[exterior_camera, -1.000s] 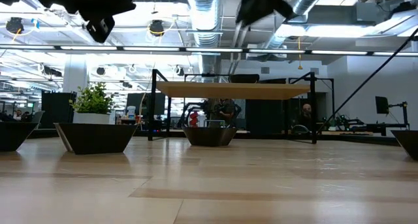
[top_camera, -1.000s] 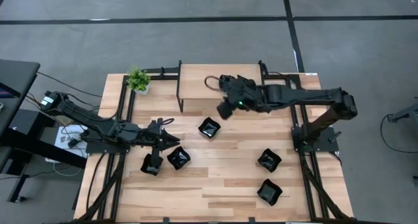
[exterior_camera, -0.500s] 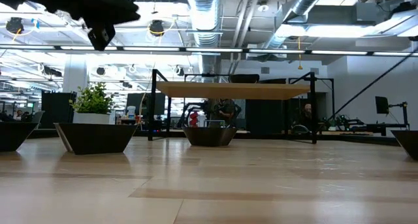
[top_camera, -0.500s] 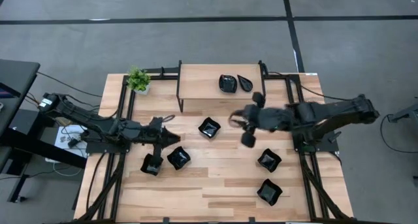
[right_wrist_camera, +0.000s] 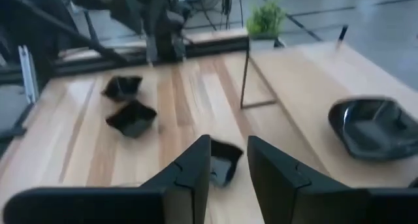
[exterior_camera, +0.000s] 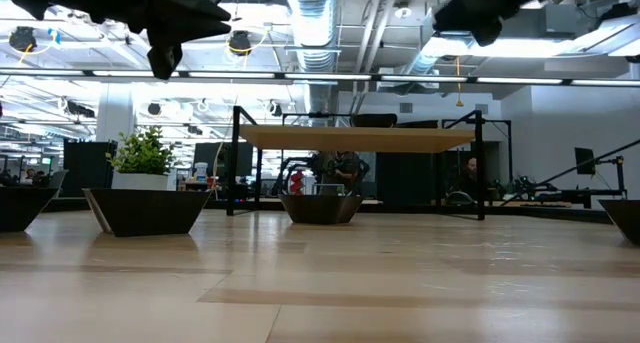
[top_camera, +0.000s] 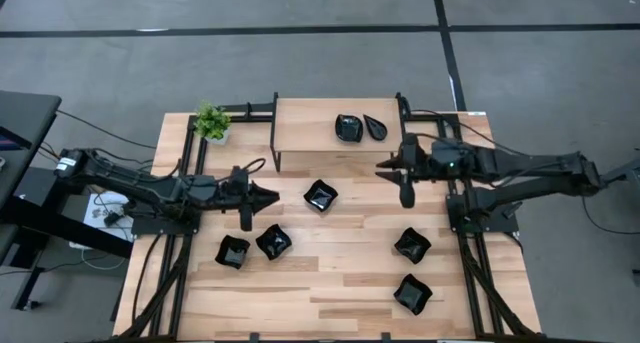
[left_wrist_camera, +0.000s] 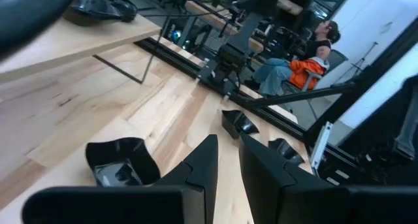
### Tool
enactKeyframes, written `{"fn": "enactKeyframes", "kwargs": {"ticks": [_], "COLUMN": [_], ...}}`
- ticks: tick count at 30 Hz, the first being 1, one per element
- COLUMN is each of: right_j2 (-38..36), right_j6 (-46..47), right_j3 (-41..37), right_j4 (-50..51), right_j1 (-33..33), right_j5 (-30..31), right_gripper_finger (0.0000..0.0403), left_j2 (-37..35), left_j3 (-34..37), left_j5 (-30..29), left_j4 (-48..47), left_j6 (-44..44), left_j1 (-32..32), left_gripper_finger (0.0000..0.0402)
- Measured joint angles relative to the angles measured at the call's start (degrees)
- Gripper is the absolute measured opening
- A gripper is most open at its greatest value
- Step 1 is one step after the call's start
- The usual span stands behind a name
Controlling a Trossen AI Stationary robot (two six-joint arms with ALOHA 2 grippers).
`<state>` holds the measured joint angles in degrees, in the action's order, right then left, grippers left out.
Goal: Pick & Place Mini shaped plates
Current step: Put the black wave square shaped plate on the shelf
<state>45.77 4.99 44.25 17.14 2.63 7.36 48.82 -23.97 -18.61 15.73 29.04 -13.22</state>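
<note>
Several glossy black mini plates show. Two rest on the raised wooden shelf (top_camera: 310,123): a squarish one (top_camera: 348,128) and a teardrop one (top_camera: 374,126). On the table lie one at the middle (top_camera: 320,195), two at the near left (top_camera: 233,251) (top_camera: 273,241) and two at the near right (top_camera: 411,245) (top_camera: 411,293). My left gripper (top_camera: 272,195) hovers left of the middle plate, open by a narrow gap (left_wrist_camera: 227,140), with nothing in it. My right gripper (top_camera: 382,167) hovers just in front of the shelf's near right corner, open and empty (right_wrist_camera: 228,142).
A small green potted plant (top_camera: 211,122) stands at the far left corner. The shelf stands on thin black legs (right_wrist_camera: 245,80) at the far middle. Black frame rails (top_camera: 190,173) run along both sides. Bare wood lies between the plates at the near middle.
My right gripper has drawn back from over the shelf, first toward the near edge, then toward the table's right edge, and it has turned; the two plates on the shelf now show. My left gripper has swung toward the far edge, away from the two near-left plates.
</note>
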Motion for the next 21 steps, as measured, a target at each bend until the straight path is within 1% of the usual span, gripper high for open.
{"fn": "enactKeyframes", "kwargs": {"ticks": [5,10,14,16,21], "right_j2": [-1.4,-0.2,1.1,1.6,5.3], "right_j6": [-2.0,-2.6,-4.0,-4.1,-3.2], "right_j3": [-3.8,-5.3,-5.4,-5.4,-5.5], "right_j4": [-2.5,-11.2,-10.5,-9.0,-8.7], "right_j1": [-2.6,-4.2,-6.0,-7.0,-8.9], "right_j5": [0.0,0.0,0.0,0.0,0.1], "right_gripper_finger": [0.0098,0.0098,0.0098,0.0098,0.0098], "left_j2": [0.1,1.8,4.6,6.5,11.2], "left_j3": [0.0,0.0,0.0,0.0,0.0], "left_j5": [-0.3,-2.4,-2.8,-2.8,-2.6], "left_j4": [0.2,1.1,1.9,2.4,2.9], "left_j6": [0.0,1.2,1.6,3.4,12.5], "left_j1": [-1.3,-3.5,-4.1,-4.1,-4.1], "left_gripper_finger": [0.0065,0.0065,0.0065,0.0065,0.0065]}}
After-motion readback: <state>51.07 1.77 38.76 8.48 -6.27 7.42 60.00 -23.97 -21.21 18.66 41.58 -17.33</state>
